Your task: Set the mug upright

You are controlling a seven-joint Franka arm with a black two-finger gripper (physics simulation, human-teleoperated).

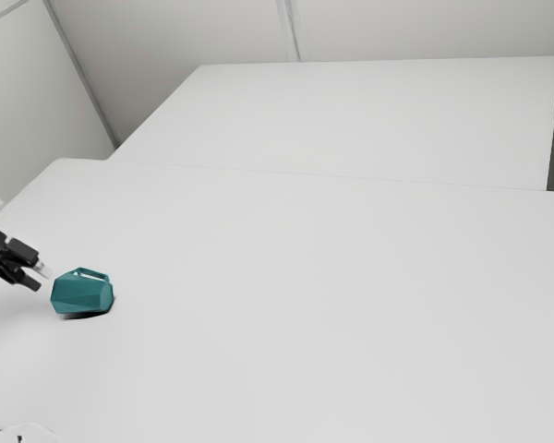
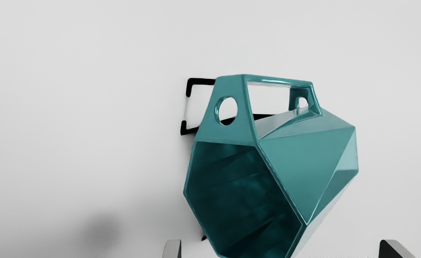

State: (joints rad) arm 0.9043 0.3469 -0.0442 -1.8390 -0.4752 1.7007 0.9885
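In the exterior view the gripper point(image 1: 44, 278) is at the far left, just beside the teal faceted mug point(image 1: 81, 293). The mug lies on its side on the white table, its handle upward. Seen from the wrist, the mug point(image 2: 296, 154) has its dark open mouth turned toward the hand. The gripper point(image 2: 280, 249) stands open there, its two fingertips wide apart, with the mug's lower part between them in the picture and a gap at each side. Neither finger appears to touch it.
The white table point(image 1: 314, 305) stretches toward the exterior view's right. Behind it is another pale flat surface point(image 1: 369, 115). A white rounded object point(image 1: 23, 433) shows at the exterior view's lower left corner.
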